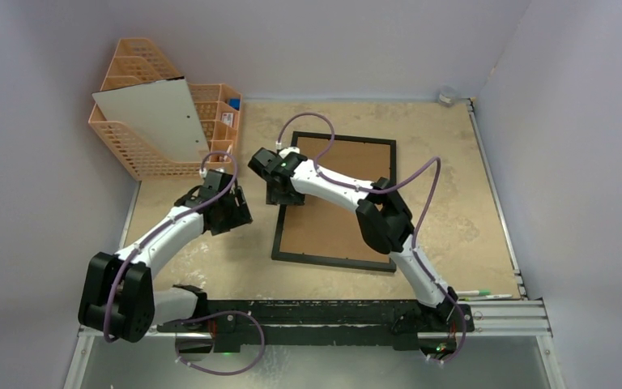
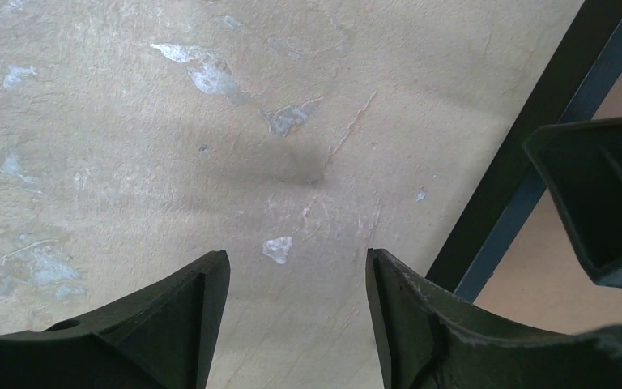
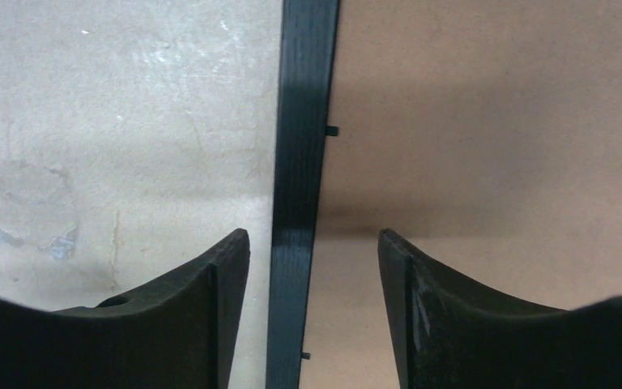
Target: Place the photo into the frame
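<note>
The frame [image 1: 332,261] lies flat on the table with its black border around a brown board facing up. My right gripper [image 1: 279,194] hangs over the frame's left side. In the right wrist view this gripper [image 3: 313,243] is open, one finger on each side of the black border [image 3: 304,121], with a gap on both sides. My left gripper [image 1: 231,212] hovers over bare table just left of the frame. It is open with nothing between its fingers [image 2: 298,263], and the frame's border [image 2: 534,138] shows at the right. The photo is out of view.
An orange basket organiser [image 1: 142,154] stands at the back left with a white board [image 1: 154,117] leaning in it. Pens [image 1: 482,294] lie at the near right edge. A small object [image 1: 449,96] sits in the far right corner. Walls close in the table.
</note>
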### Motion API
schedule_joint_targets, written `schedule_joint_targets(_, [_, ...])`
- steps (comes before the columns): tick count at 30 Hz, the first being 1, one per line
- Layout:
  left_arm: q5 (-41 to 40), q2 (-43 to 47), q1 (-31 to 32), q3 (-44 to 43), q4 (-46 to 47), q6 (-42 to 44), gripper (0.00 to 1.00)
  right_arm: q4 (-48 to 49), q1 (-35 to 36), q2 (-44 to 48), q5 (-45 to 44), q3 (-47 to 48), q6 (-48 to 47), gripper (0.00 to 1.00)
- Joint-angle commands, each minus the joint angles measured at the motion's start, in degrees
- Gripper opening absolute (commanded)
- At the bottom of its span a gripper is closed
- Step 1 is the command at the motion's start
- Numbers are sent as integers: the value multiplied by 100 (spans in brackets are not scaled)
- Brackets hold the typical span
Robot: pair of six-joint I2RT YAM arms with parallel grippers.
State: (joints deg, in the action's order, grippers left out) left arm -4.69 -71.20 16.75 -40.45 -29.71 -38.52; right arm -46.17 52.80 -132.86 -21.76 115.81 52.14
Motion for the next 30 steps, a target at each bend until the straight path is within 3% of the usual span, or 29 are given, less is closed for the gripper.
schedule_joint_targets(1, [166, -87, -49, 28, 100, -56, 65, -833, 11, -134, -391, 366, 143, 59])
schedule_joint_targets(4, [320, -182, -49, 19, 153, -21, 65, -1139, 17, -237, -537, 425, 141, 53])
schedule_joint_targets(10, [442, -287, -49, 43, 235, 3, 65, -1366, 29, -274, -764, 312, -56, 49])
schedule_joint_targets(17, [573, -305, -49, 63, 253, 11, 65, -1308, 26, 179, -420, -533, 11, 28])
schedule_joint_targets(22, [648, -289, -49, 79, 359, -15, 65, -1174, 26, 530, -234, -1153, 149, 29])
schedule_joint_targets(30, [1119, -274, -49, 239, 611, -97, 66, -1318, 25, 122, -239, -833, 297, 37])
